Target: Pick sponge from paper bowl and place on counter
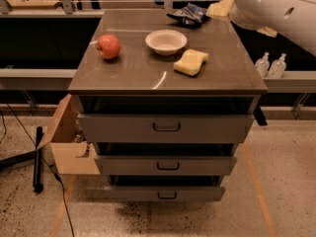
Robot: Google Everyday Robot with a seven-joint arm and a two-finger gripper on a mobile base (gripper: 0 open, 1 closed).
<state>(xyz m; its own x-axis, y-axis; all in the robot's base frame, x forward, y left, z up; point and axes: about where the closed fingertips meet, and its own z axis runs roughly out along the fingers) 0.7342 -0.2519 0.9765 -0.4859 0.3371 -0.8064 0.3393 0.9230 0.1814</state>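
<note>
The pale yellow sponge (190,62) lies flat on the grey-brown counter (143,73), just right of and in front of the paper bowl (166,42). The white bowl is empty and sits upright at the middle back of the counter. My gripper (220,9) is raised at the back right edge of the counter, up and to the right of the sponge and well apart from it. It holds nothing that I can see. The white arm (276,9) fills the top right corner.
A red apple (109,46) sits on the counter's left side. A crumpled dark snack bag (190,15) lies at the back, beside my gripper. Three drawers (166,127) stand partly pulled out below. A cardboard box (69,142) is at the left, and two bottles (270,65) at the right.
</note>
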